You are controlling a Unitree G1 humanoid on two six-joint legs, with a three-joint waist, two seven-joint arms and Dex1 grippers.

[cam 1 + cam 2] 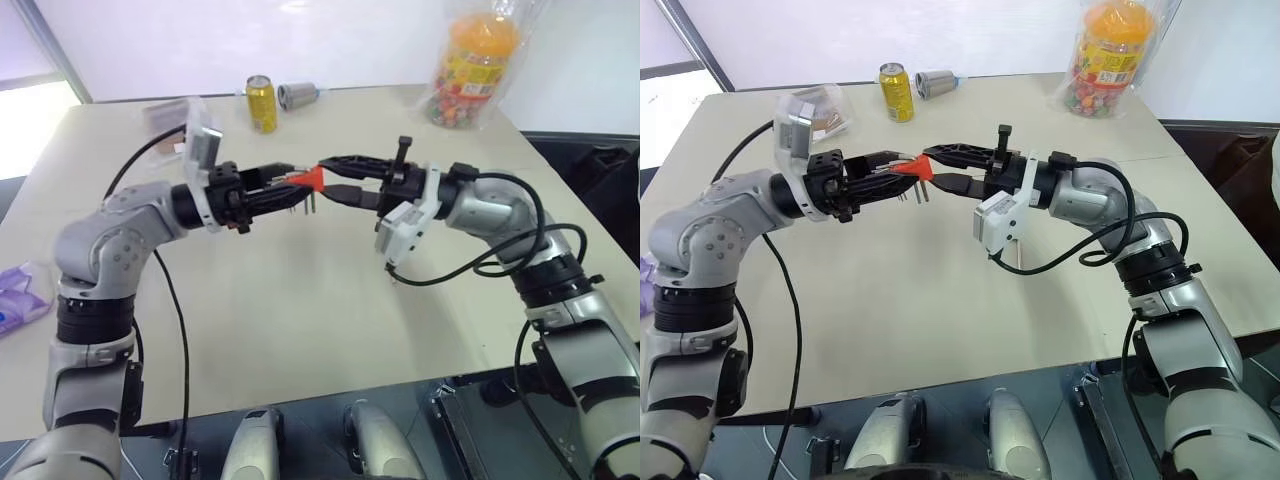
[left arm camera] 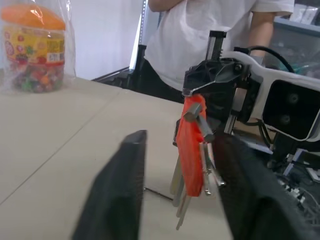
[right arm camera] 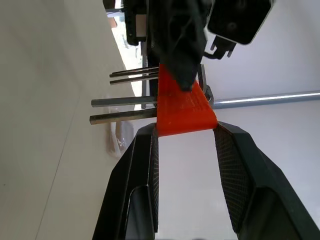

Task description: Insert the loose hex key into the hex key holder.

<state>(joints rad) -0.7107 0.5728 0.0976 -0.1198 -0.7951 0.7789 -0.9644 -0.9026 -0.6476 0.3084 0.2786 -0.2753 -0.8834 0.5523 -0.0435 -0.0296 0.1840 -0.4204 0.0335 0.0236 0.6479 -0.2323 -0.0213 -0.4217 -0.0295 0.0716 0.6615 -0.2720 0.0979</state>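
My right gripper [image 1: 322,177] is shut on the wide end of the hex key holder [image 3: 184,107], an orange-red block held in the air over the middle of the table [image 1: 300,300]. Several grey keys stick out of its side [image 2: 184,200]. From the opposite side my left gripper [image 2: 180,165] reaches over the holder. Its fingers [image 2: 120,195] stand apart, and the holder and its keys hang between them. One finger lies close against the keys. A thin dark rod [image 1: 1018,258] lies on the table under my right wrist; it looks like the loose hex key.
A yellow can [image 1: 262,103] and a tipped metal cup [image 1: 296,95] stand at the far edge. A bagged candy jar [image 1: 475,65] is far right, a clear packet [image 1: 175,120] far left, a purple and white packet [image 1: 20,295] at the left edge. A person in white [image 2: 200,30] stands beyond the table.
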